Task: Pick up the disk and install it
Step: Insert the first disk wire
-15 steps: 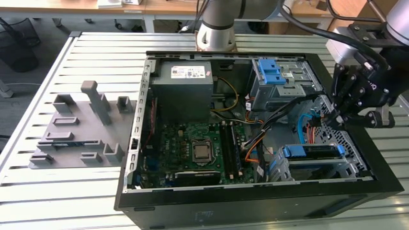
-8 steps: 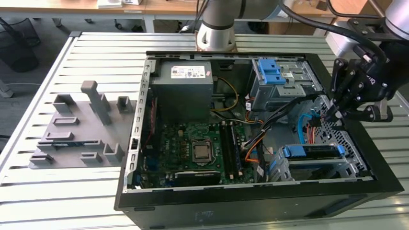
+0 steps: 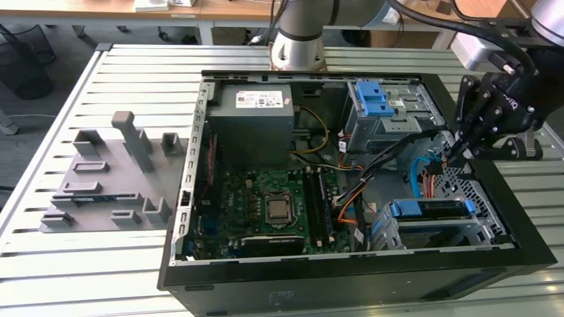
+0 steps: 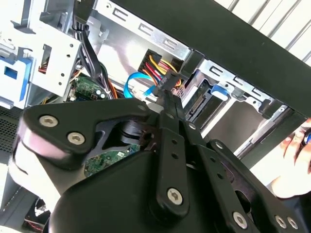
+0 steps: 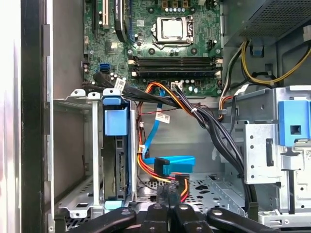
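Fingers (image 3: pixel 460 153) pinched together, holding nothing, just above the cables; disk (image 3: pixel 429 210) sits in its bay nearer the exterior view's bottom, long axis sideways.

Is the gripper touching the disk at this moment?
Apart. In the first wrist view the gripper sits beside the red and yellow cables, with a plain gap between it and the disk standing in the drive cage.

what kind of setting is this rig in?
Likely a robotics lab or test bench. An open desktop computer case lies on a slatted metal table with the arm's base mounted on it, a grey fixture block sits beside the case, and desks stand behind.
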Motion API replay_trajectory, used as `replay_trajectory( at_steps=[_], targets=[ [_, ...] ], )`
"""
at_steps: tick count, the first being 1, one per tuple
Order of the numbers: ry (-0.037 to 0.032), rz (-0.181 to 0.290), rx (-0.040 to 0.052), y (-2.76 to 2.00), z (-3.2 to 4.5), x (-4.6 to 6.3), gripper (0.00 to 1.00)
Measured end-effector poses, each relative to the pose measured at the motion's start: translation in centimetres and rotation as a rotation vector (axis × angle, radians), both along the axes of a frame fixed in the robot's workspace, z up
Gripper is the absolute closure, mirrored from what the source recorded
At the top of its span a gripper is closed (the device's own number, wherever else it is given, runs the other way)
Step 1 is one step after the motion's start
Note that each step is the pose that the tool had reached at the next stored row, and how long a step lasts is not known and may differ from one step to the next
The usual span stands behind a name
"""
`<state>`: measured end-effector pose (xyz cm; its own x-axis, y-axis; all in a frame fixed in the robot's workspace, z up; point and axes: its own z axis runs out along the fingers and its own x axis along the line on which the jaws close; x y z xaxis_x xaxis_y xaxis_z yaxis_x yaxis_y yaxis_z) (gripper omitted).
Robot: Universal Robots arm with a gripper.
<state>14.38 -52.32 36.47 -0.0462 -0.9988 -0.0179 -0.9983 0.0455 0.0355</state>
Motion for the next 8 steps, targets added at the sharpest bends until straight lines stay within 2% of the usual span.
replay_trajectory(
  at_steps=[3, 7, 8],
  targets=[
    [0.0020, 0.000, -0.0160, 0.28, 0.00, 0.08, 0.80],
    [0.0021, 0.000, -0.0185, 0.35, 0.00, 0.09, 0.79],
    [0.0021, 0.000, -0.0191, 0.43, -0.01, 0.08, 0.73]
  ],
)
